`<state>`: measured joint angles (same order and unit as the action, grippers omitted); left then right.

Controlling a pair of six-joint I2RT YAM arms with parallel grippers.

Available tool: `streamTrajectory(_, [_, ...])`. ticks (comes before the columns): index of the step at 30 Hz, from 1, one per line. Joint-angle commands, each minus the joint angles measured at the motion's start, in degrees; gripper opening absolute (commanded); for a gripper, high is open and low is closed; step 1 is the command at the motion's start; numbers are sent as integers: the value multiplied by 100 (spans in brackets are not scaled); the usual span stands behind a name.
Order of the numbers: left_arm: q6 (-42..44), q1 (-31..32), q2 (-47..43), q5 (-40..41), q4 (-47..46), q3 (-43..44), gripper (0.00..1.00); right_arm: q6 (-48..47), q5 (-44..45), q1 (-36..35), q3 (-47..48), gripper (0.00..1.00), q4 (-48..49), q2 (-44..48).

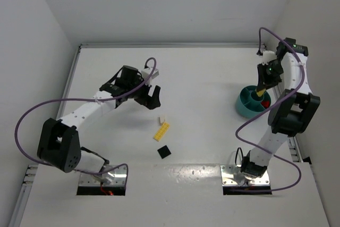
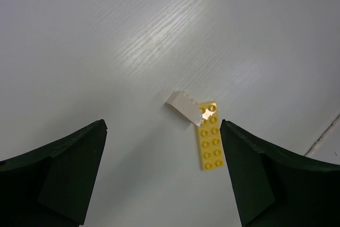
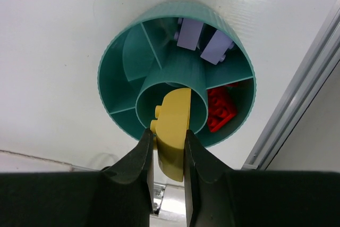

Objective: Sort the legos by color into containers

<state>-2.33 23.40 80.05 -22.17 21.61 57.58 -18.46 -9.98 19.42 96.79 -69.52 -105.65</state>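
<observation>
Left arm base (image 1: pixel 102 176): bolted at the near edge of the worktop (image 1: pixel 202 78), arm reaching far and to the right.

Left pincer (image 1: pixel 151 99) (image 2: pixel 162 126): released, jaws spread wide, nothing between them; hangs above the bare worktop, just far-left of the loose bricks.

White brick (image 1: pixel 162 118) (image 2: pixel 180 103): lies on the worktop near the middle, touching the far end of the yellow plate.

Yellow plate (image 1: pixel 162 131) (image 2: pixel 210 136): long, flat, two rows of studs up; lies on the worktop just near of the white brick.

Black square (image 1: pixel 164 152): flat on the worktop, near of the yellow plate and apart from it.

Right arm base (image 1: pixel 247 176): near edge, right side.

Teal dish (image 1: pixel 241 104) (image 3: pixel 111 62): round, on the right of the worktop, split into compartments around a central ring.
- Purple bricks (image 3: pixel 190 33): two, in one compartment.
- Red bricks (image 1: pixel 265 101) (image 3: pixel 220 110): in the neighbouring compartment.

Right pincer (image 1: pixel 260 93) (image 3: pixel 166 134): clenched on a yellow brick (image 3: pixel 174 115) with a rounded edge, held above the dish's central ring.
</observation>
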Motion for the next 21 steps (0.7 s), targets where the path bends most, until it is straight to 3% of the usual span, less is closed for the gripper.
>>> streamTrajectory(1, [188,51,-271,99,-113,-89,94,9,84,36,-19,11,-27,97])
streamTrajectory(2, [189,112,-271,151,-113,-89,94,9,84,36,-72,11,-27,97])
streamTrajectory(4, [189,173,-271,222,-113,-151,99,9,84,36,-134,20,-27,150])
streamTrajectory(6, [189,243,-271,422,-113,-212,99,9,84,-17,-134,36,-27,150])
streamTrajectory(7, [189,244,-340,546,-113,-212,99,9,84,-17,-134,53,-27,150])
streamTrajectory(9, [189,306,-393,844,-113,-344,99,9,84,-17,23,66,-88,211])
streamTrajectory(16, [180,885,-394,1223,98,-677,99,9,-504,-87,682,66,-264,483])
streamTrajectory(21, [119,1500,-34,1681,98,-600,81,9,-953,-87,693,66,-396,712])
